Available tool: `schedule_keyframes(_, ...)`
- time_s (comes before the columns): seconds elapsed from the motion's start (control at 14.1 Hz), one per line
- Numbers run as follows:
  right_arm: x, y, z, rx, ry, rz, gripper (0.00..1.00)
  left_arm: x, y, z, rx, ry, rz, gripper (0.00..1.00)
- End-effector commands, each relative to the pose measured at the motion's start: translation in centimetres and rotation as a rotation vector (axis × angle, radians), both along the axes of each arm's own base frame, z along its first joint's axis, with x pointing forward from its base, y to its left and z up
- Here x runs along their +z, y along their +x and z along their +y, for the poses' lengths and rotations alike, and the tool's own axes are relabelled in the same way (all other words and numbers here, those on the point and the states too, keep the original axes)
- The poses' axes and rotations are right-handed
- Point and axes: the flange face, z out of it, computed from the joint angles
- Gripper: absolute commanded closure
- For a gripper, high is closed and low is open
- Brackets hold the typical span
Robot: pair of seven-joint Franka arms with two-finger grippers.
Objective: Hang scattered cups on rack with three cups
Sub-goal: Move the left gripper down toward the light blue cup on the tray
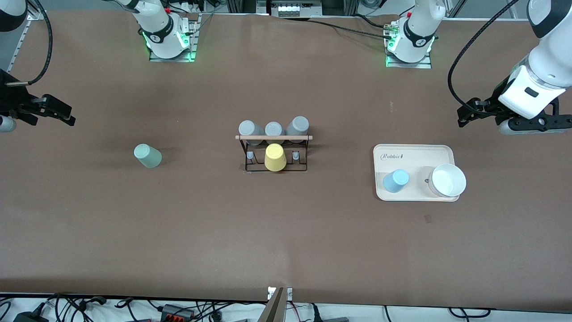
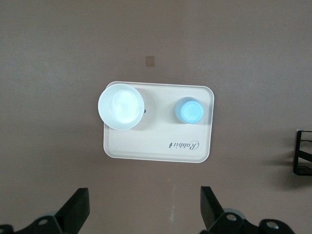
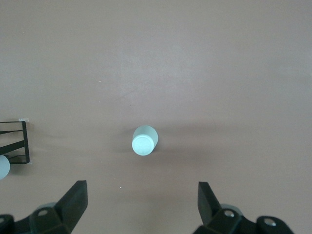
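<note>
The mint-green cup (image 1: 148, 156) stands on the bare table toward the right arm's end; it also shows in the right wrist view (image 3: 144, 140). The light blue cup (image 1: 396, 180) stands in the cream tray (image 1: 415, 154) and shows in the left wrist view (image 2: 189, 110). The black wire rack (image 1: 274, 167) with its wooden rod (image 1: 274, 137) stands mid-table. My right gripper (image 1: 70, 114) is open and empty, up over the table's right-arm end (image 3: 141, 200). My left gripper (image 1: 462, 116) is open and empty, over the table beside the tray (image 2: 145, 204).
The rack holds three grey cups (image 1: 250, 130) along its farther side and a yellow cup (image 1: 275, 157) on its nearer side. A white bowl (image 1: 447, 180) sits in the tray next to the blue cup. The rack's edge shows in both wrist views (image 2: 303, 159) (image 3: 17, 144).
</note>
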Motion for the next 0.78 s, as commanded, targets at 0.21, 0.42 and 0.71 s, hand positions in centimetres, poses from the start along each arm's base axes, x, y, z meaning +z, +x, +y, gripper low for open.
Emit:
schedule_keyframes(0.21, 0.5, 0.0, 0.0, 0.000, -0.001, 0.003, 0.00, 0.5, -0.4, 0.3, -0.017, 0.008, -0.009, 0.00)
schedule_keyframes(0.42, 0.5, 0.0, -0.1, -0.004, 0.001, 0.001, 0.00, -1.1, 0.5, 0.2, -0.019, 0.007, 0.004, 0.00)
schedule_keyframes(0.71, 0.7, -0.1, -0.2, -0.007, 0.001, 0.003, 0.00, -6.7, 3.8, 1.2, -0.002, -0.002, 0.018, 0.00)
